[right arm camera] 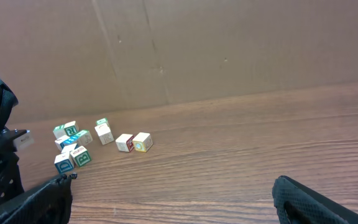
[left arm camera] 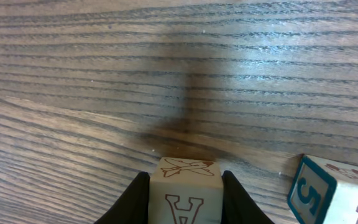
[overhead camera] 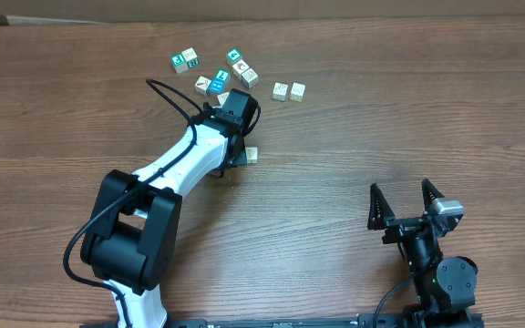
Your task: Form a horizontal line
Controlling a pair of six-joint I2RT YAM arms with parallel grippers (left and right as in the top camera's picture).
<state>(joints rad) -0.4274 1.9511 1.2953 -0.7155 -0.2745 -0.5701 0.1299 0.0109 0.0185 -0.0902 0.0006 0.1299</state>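
Grip: left fingers (left arm camera: 132, 202) closed narrow on a small pale wooden cube with brown letter A (left arm camera: 185, 190), mid surface (overhead camera: 381, 118). Idle: right fingers (overhead camera: 375, 208) spread wide, empty, by the near edge. Target: row of two slightly spaced pale wooden cubes (overhead camera: 289, 91) lies beyond the held cube, toward the far edge and rightward, long axis parallel to that edge. Left arm is nearer. Judged next: carry the cube to a row end.

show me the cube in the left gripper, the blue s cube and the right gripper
held cube (left arm camera: 185, 194), left wrist view, on its a face
s cube (left arm camera: 312, 194), left wrist view, on its blue s face
right gripper (overhead camera: 399, 188), overhead view, midway between its open fingertips
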